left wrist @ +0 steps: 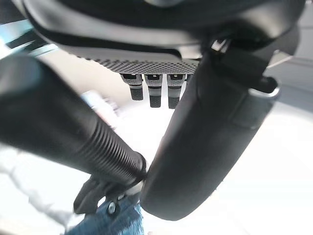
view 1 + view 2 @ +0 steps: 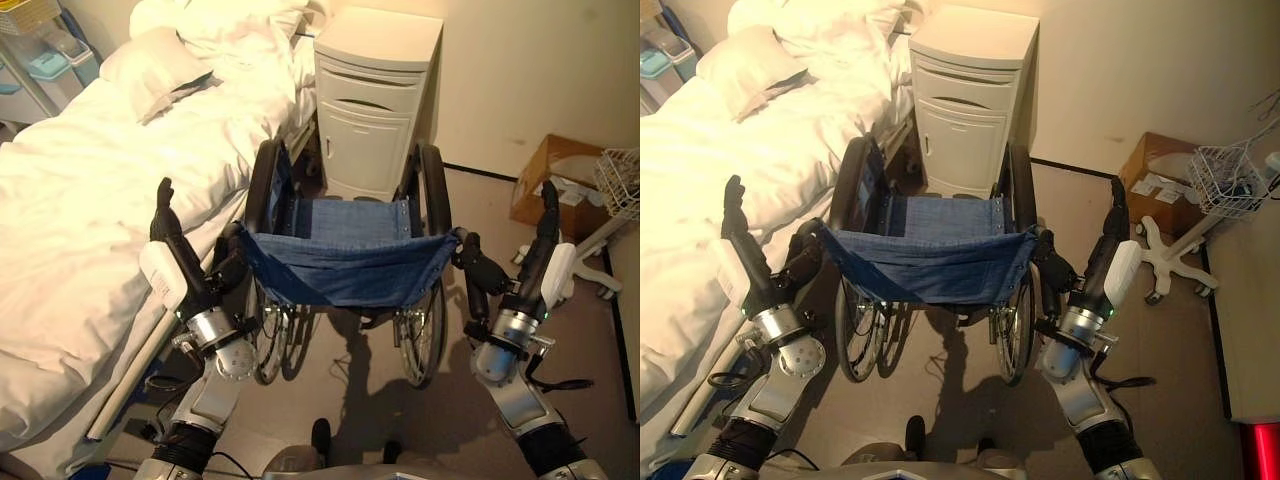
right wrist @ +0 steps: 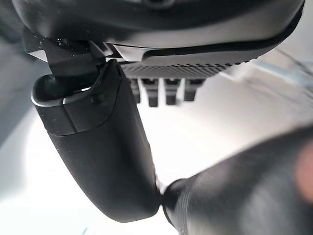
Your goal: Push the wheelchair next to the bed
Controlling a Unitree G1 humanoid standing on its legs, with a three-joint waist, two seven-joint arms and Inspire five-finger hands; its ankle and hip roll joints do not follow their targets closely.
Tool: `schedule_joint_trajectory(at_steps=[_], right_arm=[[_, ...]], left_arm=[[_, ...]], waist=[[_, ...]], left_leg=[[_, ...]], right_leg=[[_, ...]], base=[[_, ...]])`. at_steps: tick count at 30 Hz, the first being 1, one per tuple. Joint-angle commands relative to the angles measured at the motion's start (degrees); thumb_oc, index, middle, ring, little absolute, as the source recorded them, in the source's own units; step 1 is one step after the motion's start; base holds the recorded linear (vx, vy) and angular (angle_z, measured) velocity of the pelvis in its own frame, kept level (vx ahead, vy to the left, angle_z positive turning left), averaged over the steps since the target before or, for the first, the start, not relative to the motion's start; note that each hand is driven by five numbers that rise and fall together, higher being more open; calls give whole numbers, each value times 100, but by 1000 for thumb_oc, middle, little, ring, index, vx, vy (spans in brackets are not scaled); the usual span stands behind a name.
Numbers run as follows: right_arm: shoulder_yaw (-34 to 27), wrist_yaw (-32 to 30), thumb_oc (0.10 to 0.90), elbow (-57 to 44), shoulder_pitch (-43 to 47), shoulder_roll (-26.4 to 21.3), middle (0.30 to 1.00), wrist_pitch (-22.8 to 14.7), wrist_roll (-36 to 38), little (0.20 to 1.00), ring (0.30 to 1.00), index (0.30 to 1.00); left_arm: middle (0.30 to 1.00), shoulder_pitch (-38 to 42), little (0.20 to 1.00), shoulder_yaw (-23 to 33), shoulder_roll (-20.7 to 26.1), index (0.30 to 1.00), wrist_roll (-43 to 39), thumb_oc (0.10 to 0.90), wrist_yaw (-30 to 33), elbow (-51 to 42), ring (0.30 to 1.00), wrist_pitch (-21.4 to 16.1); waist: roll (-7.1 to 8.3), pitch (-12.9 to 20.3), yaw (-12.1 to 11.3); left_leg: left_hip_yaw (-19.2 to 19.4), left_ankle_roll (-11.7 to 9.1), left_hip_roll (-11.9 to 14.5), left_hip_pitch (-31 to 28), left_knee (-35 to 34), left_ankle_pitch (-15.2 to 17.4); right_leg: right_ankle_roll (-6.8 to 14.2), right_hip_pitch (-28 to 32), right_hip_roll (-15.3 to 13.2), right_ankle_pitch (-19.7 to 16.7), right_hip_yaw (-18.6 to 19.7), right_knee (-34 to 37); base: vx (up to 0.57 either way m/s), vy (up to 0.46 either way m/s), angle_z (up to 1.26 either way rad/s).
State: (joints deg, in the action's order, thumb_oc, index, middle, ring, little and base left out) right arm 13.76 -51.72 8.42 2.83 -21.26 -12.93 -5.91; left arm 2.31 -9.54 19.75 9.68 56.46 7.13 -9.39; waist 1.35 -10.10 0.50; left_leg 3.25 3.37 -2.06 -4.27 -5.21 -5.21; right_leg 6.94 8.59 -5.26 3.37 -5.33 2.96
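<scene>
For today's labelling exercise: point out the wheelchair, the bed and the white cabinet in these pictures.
wheelchair (image 2: 345, 262): left eye view, on the blue fabric back.
bed (image 2: 90, 190): left eye view, on the white cover.
cabinet (image 2: 958, 135): right eye view, on its front door.

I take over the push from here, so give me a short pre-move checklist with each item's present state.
1. Left hand on left push handle: not ok, fingers straight, beside it.
2. Right hand on right push handle: not ok, open, beside it.
3. Wheelchair alongside bed: ok, left wheel close to the mattress edge.
4. Path ahead: not ok, bedside cabinet directly in front.
5. Brakes: cannot tell.
</scene>
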Motion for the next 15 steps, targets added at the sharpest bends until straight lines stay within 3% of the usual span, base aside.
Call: schedule_joint_trajectory(at_steps=[1, 6, 11, 15], right_arm=[[-279, 401, 800, -161, -66, -187, 900, 63, 121, 900, 900, 900], [-224, 480, 800, -315, 59, -264, 900, 154, -59, 900, 900, 900], [-379, 1286, 800, -763, -199, -250, 900, -248, 60, 900, 900, 900], [-656, 1545, 800, -1157, -641, -272, 900, -588, -124, 900, 900, 900]], left_arm=[[900, 292, 900, 375, 126, 900, -406, 800, -250, 37, 900, -149], [900, 355, 900, 311, 177, 900, -481, 800, -495, -60, 900, -342], [900, 49, 900, 501, 155, 900, -1102, 800, -1344, -618, 900, -619], [900, -483, 900, 700, 176, 900, -1254, 800, -1738, -1112, 900, -970]], waist=[[-72, 398, -93], [-90, 378, -123], [-98, 366, -132], [-102, 314, -125]], left_leg=[[-279, -132, 99, -254, 47, 744], [-300, -123, 82, -265, 43, 727], [-281, -125, 96, -233, 47, 714], [-263, -115, 106, -207, 56, 720]], right_leg=[[-139, -422, 61, -5, -227, -634], [-149, -407, 64, -18, -235, -635], [-144, -439, 54, -14, -262, -645], [-135, -480, 61, -3, -266, -674]], base=[[0, 0, 0], [0, 0, 0], [0, 0, 0], [-16, -5, 0]])
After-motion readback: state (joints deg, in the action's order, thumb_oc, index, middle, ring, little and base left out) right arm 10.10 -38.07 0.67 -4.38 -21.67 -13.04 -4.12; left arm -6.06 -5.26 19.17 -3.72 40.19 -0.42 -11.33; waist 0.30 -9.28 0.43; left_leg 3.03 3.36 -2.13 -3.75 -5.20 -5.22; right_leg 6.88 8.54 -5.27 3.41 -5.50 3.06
